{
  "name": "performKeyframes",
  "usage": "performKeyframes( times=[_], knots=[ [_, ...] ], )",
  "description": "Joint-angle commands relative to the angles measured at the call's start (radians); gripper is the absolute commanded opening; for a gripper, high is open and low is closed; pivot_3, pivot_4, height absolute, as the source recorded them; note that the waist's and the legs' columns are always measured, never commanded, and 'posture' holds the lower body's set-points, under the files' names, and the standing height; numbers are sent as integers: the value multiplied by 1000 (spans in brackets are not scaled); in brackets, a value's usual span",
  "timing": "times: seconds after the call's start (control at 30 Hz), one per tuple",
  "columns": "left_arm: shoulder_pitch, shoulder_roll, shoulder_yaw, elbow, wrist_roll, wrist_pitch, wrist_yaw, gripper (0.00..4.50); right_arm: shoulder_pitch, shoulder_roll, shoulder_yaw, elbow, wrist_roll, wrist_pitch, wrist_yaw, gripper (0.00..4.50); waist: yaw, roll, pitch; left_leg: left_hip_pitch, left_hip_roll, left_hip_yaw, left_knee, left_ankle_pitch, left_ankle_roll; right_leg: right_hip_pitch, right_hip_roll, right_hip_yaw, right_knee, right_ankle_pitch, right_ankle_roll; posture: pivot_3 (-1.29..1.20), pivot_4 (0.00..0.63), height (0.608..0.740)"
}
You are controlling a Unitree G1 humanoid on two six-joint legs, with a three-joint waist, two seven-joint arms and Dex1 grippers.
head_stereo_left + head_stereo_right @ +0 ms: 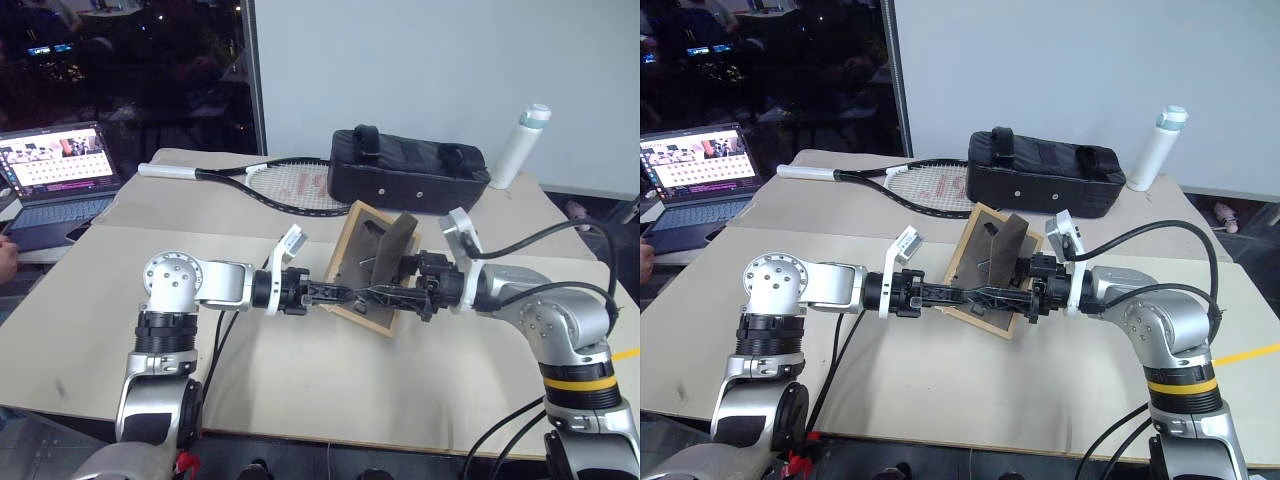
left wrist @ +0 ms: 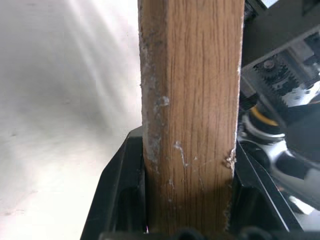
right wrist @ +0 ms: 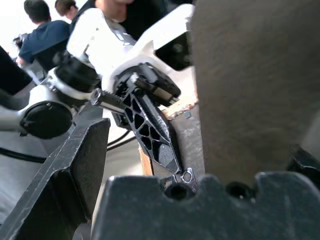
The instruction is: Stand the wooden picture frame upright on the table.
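The wooden picture frame (image 1: 362, 262) is tilted above the middle of the table (image 1: 300, 380), its dark back and folded-out stand (image 1: 398, 240) turned toward me. My left gripper (image 1: 350, 294) comes in from the left and is shut on the frame's light-wood edge (image 2: 190, 100). From the right, my right gripper (image 1: 396, 290) stands open just in front of the frame. Its fingers (image 3: 70, 170) are spread wide, and the grey stand (image 3: 250, 85) sits in the gap beside one of them. I cannot tell whether the frame's lower corner touches the table.
A black bag (image 1: 405, 170), a tennis racket (image 1: 290, 182) and a white bottle (image 1: 520, 145) lie along the table's far side. An open laptop (image 1: 60, 180) sits on a side table at far left, with a person's hand (image 1: 5, 262) at its edge. People (image 3: 45, 30) show in the background.
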Motion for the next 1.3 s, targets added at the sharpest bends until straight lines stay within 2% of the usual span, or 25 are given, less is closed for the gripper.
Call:
performKeyframes(
  times=[0.03, 0.2, 0.27, 0.37, 0.43, 0.5, 0.57, 0.67, 0.73, 0.87, 1.17, 1.3],
  knots=[
    [-27, 27, 23, 27, -61, 3, -16, 1188, 23, -56, -4, -12, -91, -120, 22, 4467, 0, 0, 0, 0, 0, 0, 0, 0, 0, 0, 0, 0, 0, -1, 1, 0, 150, 726],
    [-23, 66, 37, 75, -112, 3, -34, 1188, 51, -161, -35, 91, -218, -226, 14, 4467, 0, 0, 0, 0, 0, 0, 0, 0, 0, -1, 0, 0, 0, -1, 1, 0, 150, 726],
    [-21, 73, 72, 152, -66, 3, -16, 1188, 97, -218, -47, 48, -239, -256, 41, 4467, 2, 0, 0, 0, 0, 0, 0, 0, 0, -1, 0, 0, 0, -1, 1, 0, 150, 726],
    [-3, 86, 112, 264, -20, 0, -31, 1188, 141, -209, -98, -29, -216, -258, -21, 4467, -2, 0, 0, 0, 0, 0, -1, 0, 0, -1, 0, 0, 0, -1, 1, 0, 150, 726],
    [-4, 94, 108, 322, -19, 3, -43, 1188, 182, -202, -72, -24, -349, -405, -79, 4467, -6, 0, 0, 0, 0, 0, -1, 0, 0, -1, 0, 0, 0, -1, 1, 0, 150, 726],
    [-28, 134, -32, 412, -87, 3, -46, 1188, 249, -219, 6, 60, -621, -730, -188, 4467, -1, 0, 0, 0, 0, 0, 0, 0, 0, -1, 0, 0, 0, -1, 1, 0, 150, 726],
    [-51, 150, -113, 454, -163, 3, -56, 1188, 262, -207, 46, 154, -814, -985, -329, 4467, 0, 0, 0, 0, 0, 0, 0, 0, 0, -1, 0, 0, 0, -2, 3, 0, 150, 726],
    [-84, 148, -157, 489, -252, 3, -54, 1188, 235, -170, 90, 263, -1010, -1230, -526, 4467, 2, 0, 1, 0, -1, 1, 0, 1, -1, -2, -1, 0, 0, -1, 3, 0, 150, 726],
    [-97, 148, -192, 499, -294, 3, -44, 1188, 216, -157, 130, 319, -1119, -1326, -614, 4467, 0, 1, 1, 0, -1, 0, 0, 1, -2, -2, -1, 0, 1, -1, 3, 0, 150, 726],
    [-125, 150, -223, 519, -380, 3, -22, 1188, 189, -132, 178, 386, -1200, -1409, -682, 4467, -3, 1, 1, 0, -1, 0, -1, 2, -2, -1, 0, 0, 1, -1, 2, 0, 150, 726],
    [-79, 148, -274, 453, -550, 3, 102, 1188, 139, -76, 184, 415, -1219, -1454, -763, 4467, -1, 1, 1, 0, -1, -1, 0, 3, -3, 0, 0, 0, 2, 0, 0, 0, 150, 726],
    [-60, 139, -265, 460, -553, 1, 174, 1188, 135, -74, 176, 408, -1231, -1468, -793, 3440, -1, 1, 1, 1, -1, -2, 0, 3, -3, 0, 0, 0, 3, 2, -3, 0, 150, 726]
  ],
)
